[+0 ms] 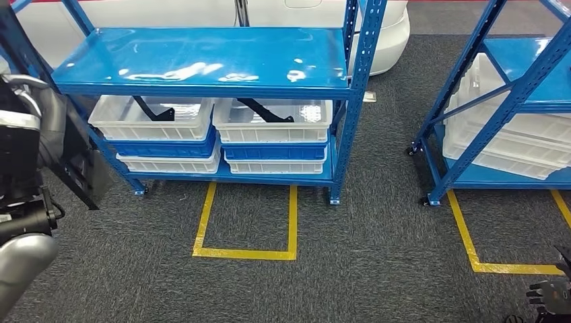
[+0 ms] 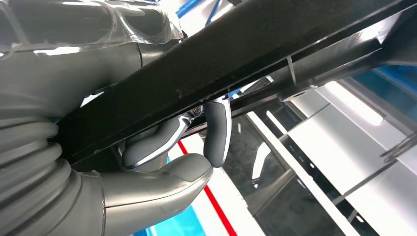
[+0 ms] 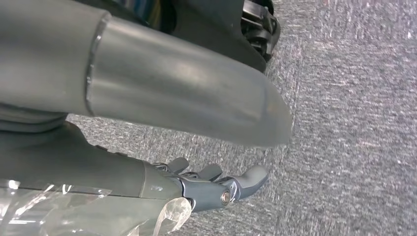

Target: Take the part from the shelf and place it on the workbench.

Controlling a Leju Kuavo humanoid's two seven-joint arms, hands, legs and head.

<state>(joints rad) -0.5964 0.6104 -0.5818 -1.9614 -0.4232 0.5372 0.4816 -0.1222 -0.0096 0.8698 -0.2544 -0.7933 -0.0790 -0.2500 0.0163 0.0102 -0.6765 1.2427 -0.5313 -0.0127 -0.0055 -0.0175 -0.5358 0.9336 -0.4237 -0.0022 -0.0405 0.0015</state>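
Head view first: the blue shelf [image 1: 202,60] stands ahead on grey carpet, white bins [image 1: 273,121] on its lower level near the front edge, black parts lying in them. At the frame's left edge the left hand [image 1: 47,145] carries a dark flat part [image 1: 91,171], clear of the shelf.

Left wrist view: fingers [image 2: 216,130] and thumb wrap the black part, clamped firm.

Right wrist view: the right hand [image 3: 211,184] hangs over carpet, fingers apart, holding nothing.

Pickup looks done; carrying is the step in hand. Next up, I'd say: turn toward the workbench, keeping that grip steady.
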